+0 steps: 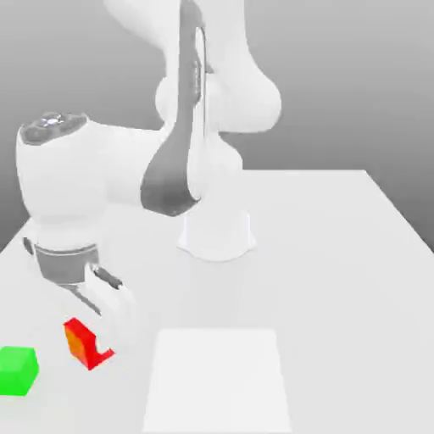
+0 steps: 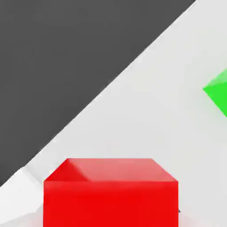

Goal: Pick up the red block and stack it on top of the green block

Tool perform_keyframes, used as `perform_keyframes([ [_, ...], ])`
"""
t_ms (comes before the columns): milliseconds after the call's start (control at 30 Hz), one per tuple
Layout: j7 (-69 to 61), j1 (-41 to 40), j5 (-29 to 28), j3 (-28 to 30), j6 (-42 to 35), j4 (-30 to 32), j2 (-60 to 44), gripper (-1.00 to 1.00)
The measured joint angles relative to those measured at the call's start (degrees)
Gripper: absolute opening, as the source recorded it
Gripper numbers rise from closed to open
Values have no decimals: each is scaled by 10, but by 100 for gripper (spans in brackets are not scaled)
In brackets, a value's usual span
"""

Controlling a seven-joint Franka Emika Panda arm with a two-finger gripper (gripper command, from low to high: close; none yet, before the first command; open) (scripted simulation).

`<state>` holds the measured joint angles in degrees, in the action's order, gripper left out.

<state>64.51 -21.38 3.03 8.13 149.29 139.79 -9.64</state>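
Two cubes sit near the front-left corner of your table [image 1: 356,254] in the exterior view: red block [image 1: 85,343] and green block [image 1: 18,370]. Green one rests flat on the table, just beside the red one, toward the exterior view's left, w/ a small gap between them, not touching.

Your gripper [image 1: 108,326] is down at the red block, arm bent over from its base [image 1: 216,233] at the table's middle. One white finger [image 1: 119,309] covers part of the red block's face on the exterior view's right side. Red block looks tilted, one corner pointing down, and it's between the fingers, so the pincer reads as clamped on it. Can't tell if the block is off the table or touching it.

Hand view: red block [image 2: 111,193] sits big and close, green block [image 2: 218,91] off to one side, well apart.

A paler square patch [image 1: 216,381] marks the table, near the front, on the exterior view's right of the red block.
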Motion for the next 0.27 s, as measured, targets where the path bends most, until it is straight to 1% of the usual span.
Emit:
perform_keyframes([
  [67, -20, -35, 20, 16, 12, -29, -43, -100],
  [133, -35, -53, 38, 12, 44, -41, -88, -100],
  [167, -38, -57, 43, 11, 54, -44, -99, 100],
  [267, -38, -57, 43, 11, 54, -44, -99, 100],
])
